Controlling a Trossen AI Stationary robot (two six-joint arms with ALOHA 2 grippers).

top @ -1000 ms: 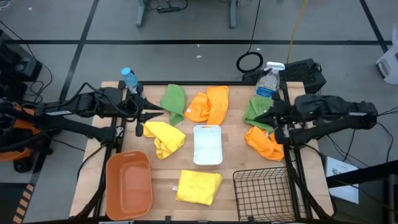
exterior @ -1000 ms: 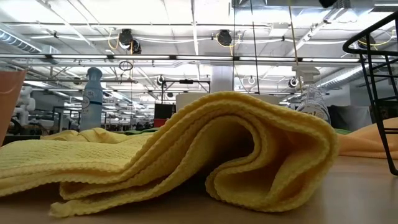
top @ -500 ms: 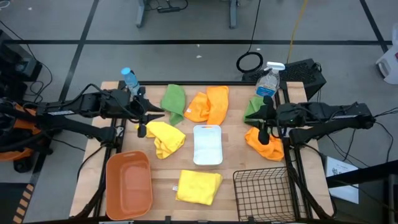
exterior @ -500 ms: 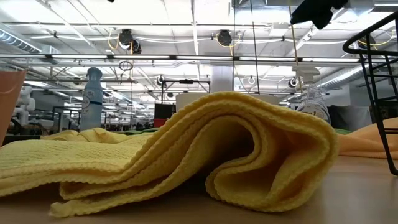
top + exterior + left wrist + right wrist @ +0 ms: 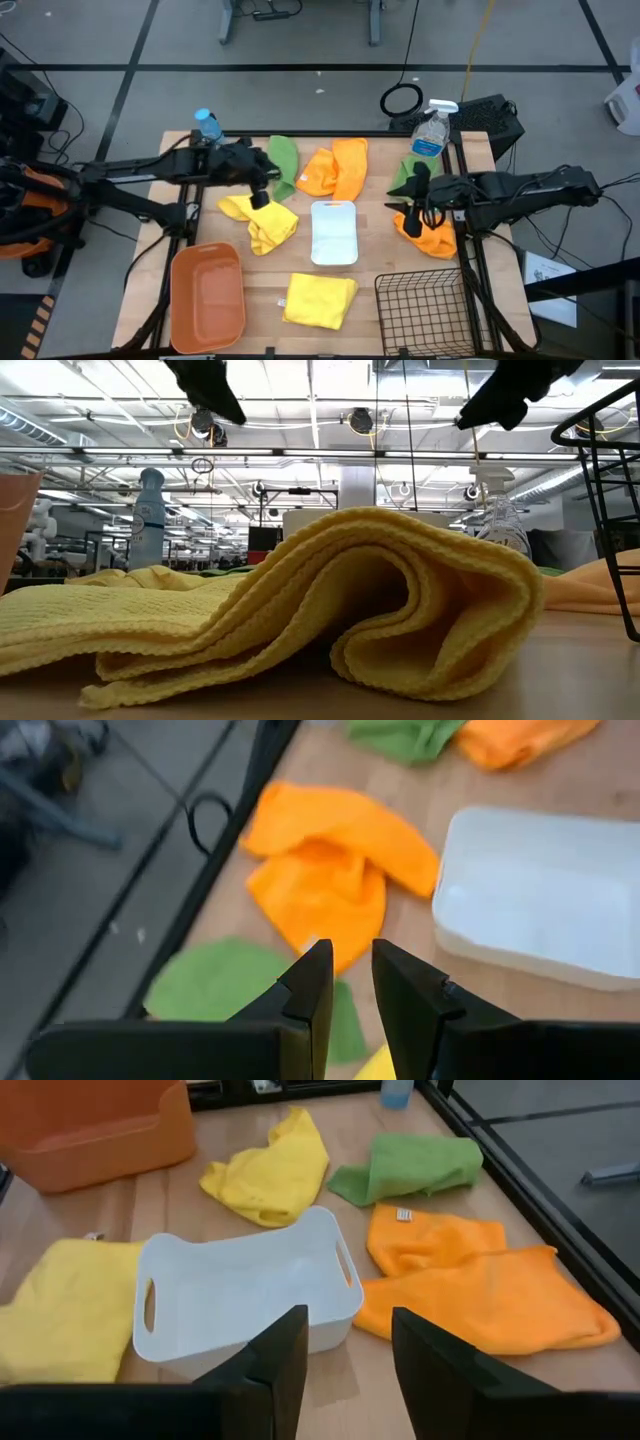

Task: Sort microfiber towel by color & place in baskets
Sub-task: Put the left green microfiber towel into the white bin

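While both arms reach inward over the bench point(image 5: 375, 262), we see the left claw point(image 5: 262, 187) poised above the crumpled yellow towel point(image 5: 262, 222), its fingers point(image 5: 312, 995) parted by a narrow gap and holding nothing, with a green towel point(image 5: 281, 160) just beyond it. Our right claw point(image 5: 410, 205), fingers point(image 5: 285, 1355) spread apart and empty, sits over the orange towel point(image 5: 432, 236). Between the claws lies the white bin point(image 5: 334, 232); nearer the front edge sit the orange tub point(image 5: 208, 297), a flat yellow towel point(image 5: 318, 300) and the wire basket point(image 5: 420, 312).
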